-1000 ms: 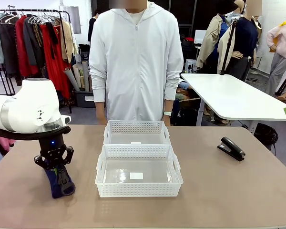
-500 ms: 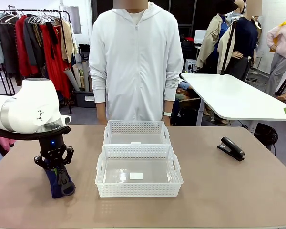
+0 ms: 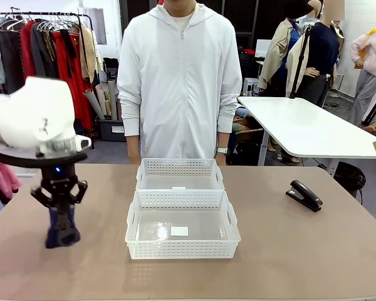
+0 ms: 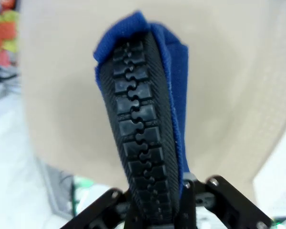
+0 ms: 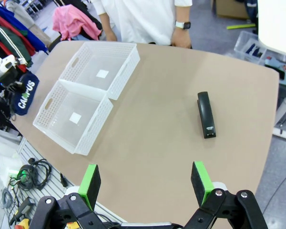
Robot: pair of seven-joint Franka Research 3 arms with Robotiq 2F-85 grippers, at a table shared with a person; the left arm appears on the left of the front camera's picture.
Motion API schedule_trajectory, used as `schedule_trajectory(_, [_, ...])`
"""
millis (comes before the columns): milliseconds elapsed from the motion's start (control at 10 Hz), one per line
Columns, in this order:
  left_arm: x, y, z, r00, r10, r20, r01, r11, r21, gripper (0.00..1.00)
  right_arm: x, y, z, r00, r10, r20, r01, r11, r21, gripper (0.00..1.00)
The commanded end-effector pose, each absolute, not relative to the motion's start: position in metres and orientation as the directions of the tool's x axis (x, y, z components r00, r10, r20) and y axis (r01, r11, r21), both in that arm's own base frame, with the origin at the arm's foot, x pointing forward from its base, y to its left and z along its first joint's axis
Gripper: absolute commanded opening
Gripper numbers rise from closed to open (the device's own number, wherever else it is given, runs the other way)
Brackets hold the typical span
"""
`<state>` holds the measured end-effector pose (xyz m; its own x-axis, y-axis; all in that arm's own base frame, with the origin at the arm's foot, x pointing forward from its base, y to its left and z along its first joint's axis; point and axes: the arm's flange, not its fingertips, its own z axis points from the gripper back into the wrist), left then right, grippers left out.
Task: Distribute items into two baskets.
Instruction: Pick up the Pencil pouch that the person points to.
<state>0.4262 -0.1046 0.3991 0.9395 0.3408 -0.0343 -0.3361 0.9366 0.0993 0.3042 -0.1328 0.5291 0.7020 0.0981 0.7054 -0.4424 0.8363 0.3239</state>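
My left gripper is shut on the top of the navy-blue pouch, which hangs upright just above the table's left side. In the left wrist view the pouch runs away from my left gripper, its black zipper facing the camera. The black stapler lies on the table at the right. Two white baskets stand in the middle, the near basket touching the far basket. My right gripper hovers open high over the table, the stapler below and ahead of it. From there the pouch shows white "CAMPUS" lettering.
A person in a white zip jacket stands at the far edge behind the baskets, a wrist with a watch at the table edge. Both baskets hold nothing but a small white label. A clothes rack stands at the back left.
My left arm has risen and shifted left, lifting the pouch off the table; half a second ago the pouch still rested on it. The stapler and baskets have not moved.
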Motion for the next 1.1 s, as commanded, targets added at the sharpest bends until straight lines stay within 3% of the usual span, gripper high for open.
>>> schedule_trajectory(0, [0.428,-0.088,0.445,0.986,0.165,-0.029,-0.159,0.977,0.142,0.00,0.305,-0.132,0.531,0.690,0.089,0.719,-0.455,0.825,0.335,1.00])
schedule_trajectory(300, [0.415,-0.058,0.502,0.970,-0.237,0.045,0.235,0.970,0.057,0.00,0.305,-0.132,0.531,0.690,0.089,0.719,-0.455,0.825,0.335,1.00])
schedule_trajectory(600, [0.394,-0.037,0.537,0.772,-0.632,0.060,0.631,0.775,0.041,0.00,0.305,-0.132,0.531,0.690,0.089,0.719,-0.455,0.825,0.335,1.00])
schedule_trajectory(800, [0.381,-0.048,0.558,0.631,-0.775,0.018,0.771,0.630,0.094,0.00,0.305,-0.132,0.531,0.690,0.089,0.719,-0.455,0.825,0.335,1.00])
schedule_trajectory(1000, [0.382,-0.051,0.572,0.575,-0.818,0.028,0.817,0.575,0.040,0.00,0.305,-0.132,0.531,0.690,0.089,0.719,-0.455,0.825,0.335,1.00])
